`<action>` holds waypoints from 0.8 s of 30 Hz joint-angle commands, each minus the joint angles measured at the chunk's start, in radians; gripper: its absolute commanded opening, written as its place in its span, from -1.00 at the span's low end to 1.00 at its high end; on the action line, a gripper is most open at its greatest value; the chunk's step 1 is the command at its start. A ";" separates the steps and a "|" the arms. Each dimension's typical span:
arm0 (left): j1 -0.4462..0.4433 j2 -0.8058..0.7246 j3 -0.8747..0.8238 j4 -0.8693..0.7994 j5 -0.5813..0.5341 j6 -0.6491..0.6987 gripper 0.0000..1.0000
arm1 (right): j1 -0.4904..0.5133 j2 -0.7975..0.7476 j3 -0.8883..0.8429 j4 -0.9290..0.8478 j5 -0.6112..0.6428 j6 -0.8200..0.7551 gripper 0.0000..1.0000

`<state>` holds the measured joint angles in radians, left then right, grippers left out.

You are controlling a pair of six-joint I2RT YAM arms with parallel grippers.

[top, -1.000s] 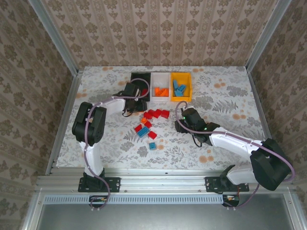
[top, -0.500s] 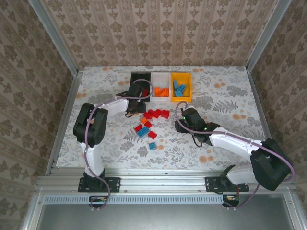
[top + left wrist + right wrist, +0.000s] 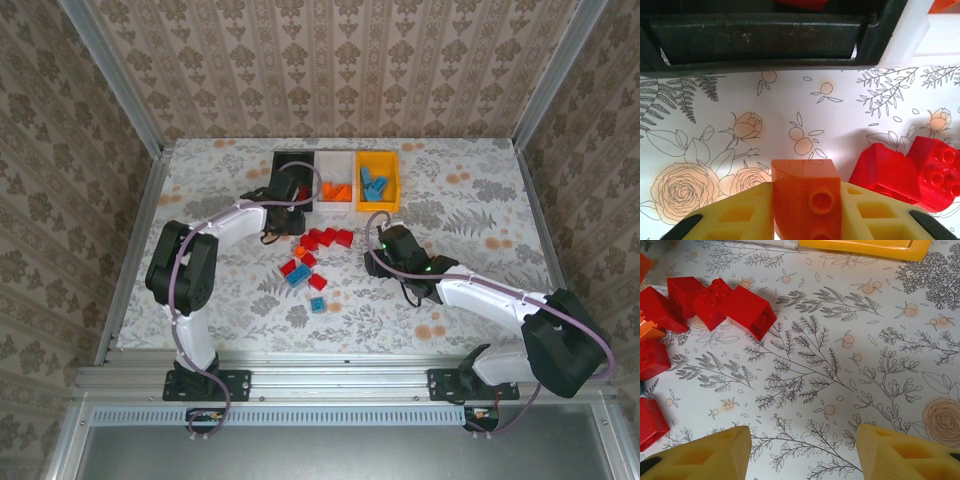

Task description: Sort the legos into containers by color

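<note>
The small orange plastic brick (image 3: 802,177) sat clamped in the left claw (image 3: 807,212) just before the black plastic bin (image 3: 755,40), probably gripped for the neighbouring white plastic bin (image 3: 335,157), where orange pieces lay. The right claw (image 3: 802,455) hung open and empty over the floral counter (image 3: 840,365) beside loose red plastic bricks (image 3: 747,310); no writing was legible

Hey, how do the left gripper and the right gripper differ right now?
The left gripper is shut on an orange lego; the right gripper stands open with nothing between its fingers. The left gripper sits just in front of the black bin; the right gripper is beside the loose red legos, farther back from the bins. Both have yellow fingers and hang low over the flowered table.
</note>
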<state>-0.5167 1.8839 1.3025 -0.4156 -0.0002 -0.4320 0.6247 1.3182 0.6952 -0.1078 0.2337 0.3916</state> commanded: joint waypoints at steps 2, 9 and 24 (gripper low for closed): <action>-0.022 -0.029 0.106 -0.031 0.032 0.033 -0.34 | 0.000 -0.016 -0.002 -0.003 0.045 -0.011 0.17; -0.042 0.070 0.305 -0.042 0.105 0.055 -0.34 | -0.005 0.003 0.009 -0.018 0.045 -0.004 0.17; -0.048 0.391 0.711 -0.054 0.162 0.118 -0.27 | -0.019 -0.016 -0.004 -0.009 0.013 0.005 0.18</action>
<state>-0.5617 2.2730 1.9499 -0.4370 0.1539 -0.3431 0.6113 1.3174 0.6952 -0.1089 0.2550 0.3927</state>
